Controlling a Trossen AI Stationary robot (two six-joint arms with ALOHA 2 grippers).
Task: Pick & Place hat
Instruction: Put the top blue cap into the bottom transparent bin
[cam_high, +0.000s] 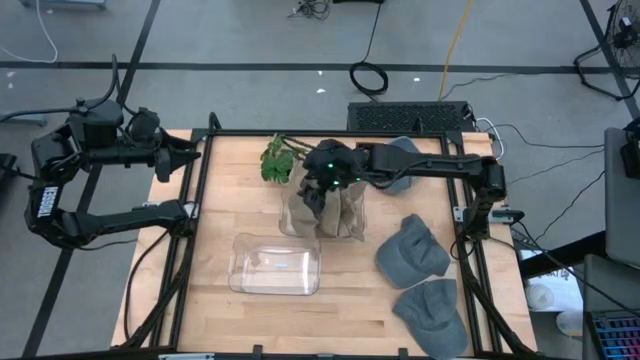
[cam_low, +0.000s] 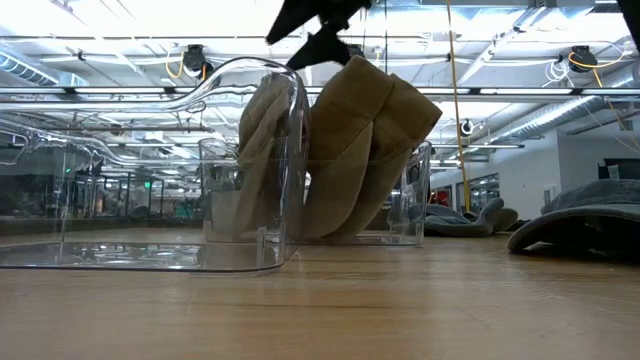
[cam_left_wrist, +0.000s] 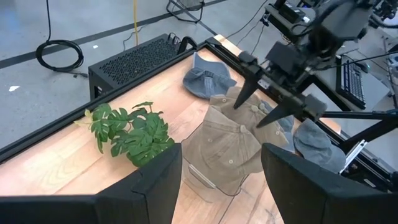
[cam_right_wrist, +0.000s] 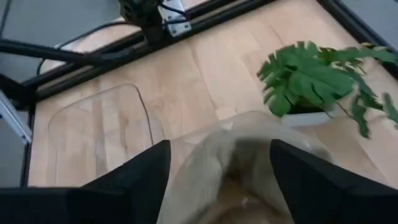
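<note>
Hat (cam_high: 335, 212), tan, sits stuffed in the clear bin (cam_high: 293, 222) at mid-table, directly under my right gripper (cam_high: 322, 190). I see those fingers spread apart just above the crown in the left wrist view, gripping nothing (release looks done). Left gripper (cam_high: 190, 155) waits parted at the table's left edge, well apart.

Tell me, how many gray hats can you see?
3: one gray hat at the table's far edge behind the right arm, one on the right side, one near the front right corner. Tan hats fill the bin; more may hide.
</note>
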